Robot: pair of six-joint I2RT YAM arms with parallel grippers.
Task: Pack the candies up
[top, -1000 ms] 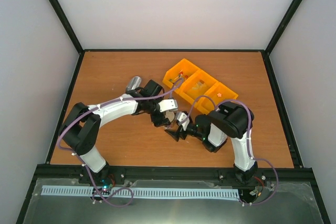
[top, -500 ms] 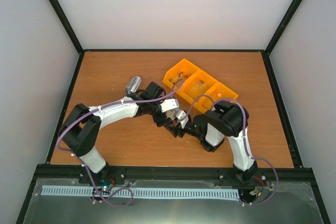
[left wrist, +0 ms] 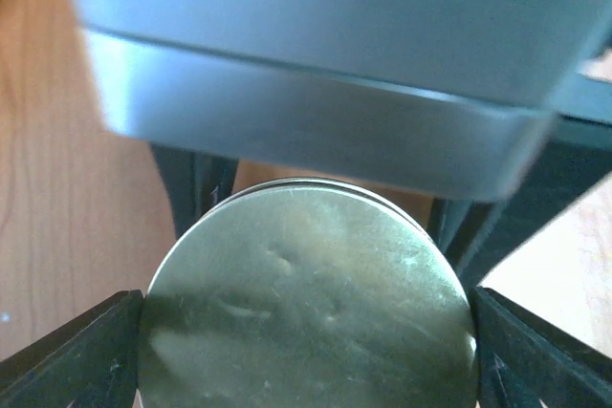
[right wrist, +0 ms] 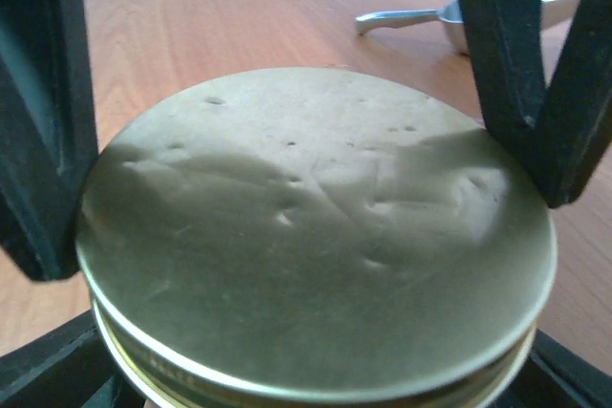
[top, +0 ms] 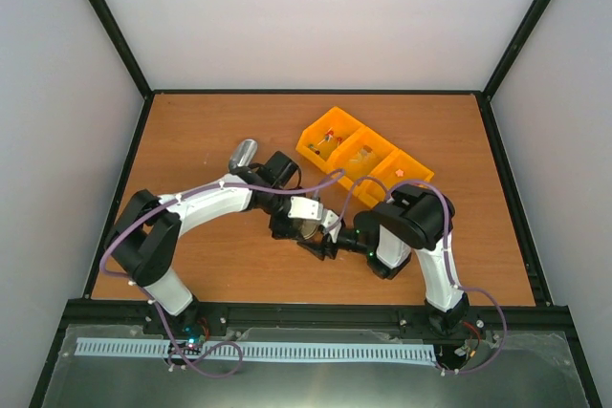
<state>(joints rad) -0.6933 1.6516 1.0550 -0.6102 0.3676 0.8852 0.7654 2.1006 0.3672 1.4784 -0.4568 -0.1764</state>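
Between white walls [top: 316,16], wood-grain tabletop [top: 201,131]; candies [top: 330,137] in orange tray [top: 311,161].

A brown wood-grain table [top: 210,131] is seen from above, edged by a black frame [top: 316,93] whose posts rise from the far corners. It is enclosed on three sides by plain pale walls [top: 325,16], lit evenly and softly, with no hard shadows cast. Along the near edge a grey metal sheet [top: 316,384] is laid, and a white slotted strip [top: 287,353] is set across it.
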